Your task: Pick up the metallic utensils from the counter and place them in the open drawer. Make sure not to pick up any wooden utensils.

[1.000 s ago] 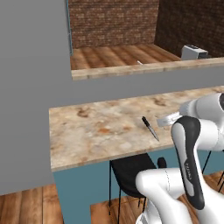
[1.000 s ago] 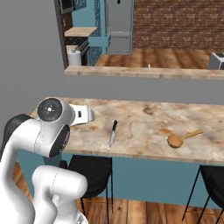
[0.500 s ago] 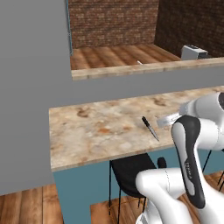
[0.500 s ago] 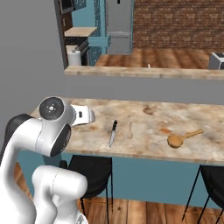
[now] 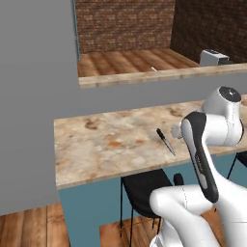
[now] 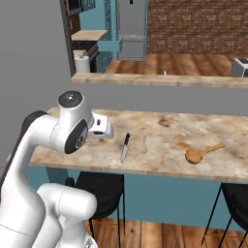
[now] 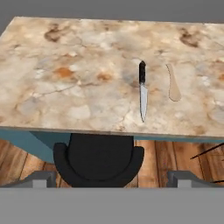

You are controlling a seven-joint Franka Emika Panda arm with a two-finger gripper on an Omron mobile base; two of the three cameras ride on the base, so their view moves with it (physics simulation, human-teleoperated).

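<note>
Hand view: fingers (image 7: 112, 179) spread wide and empty, above the counter (image 7: 65, 87) edge; black-handled knife (image 7: 142, 90) lies flat near that edge, pale wooden spatula (image 7: 173, 83) just beside it, apart; wooden spoon (image 6: 202, 153) further right, seen only in the right base view.

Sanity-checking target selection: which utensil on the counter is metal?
The knife: black handle, silver blade. The pale stick-like utensil beside it and the brown spoon are wooden.

Knife (image 7: 142, 90) beside stick (image 7: 173, 83) on counter (image 7: 65, 87)
</note>
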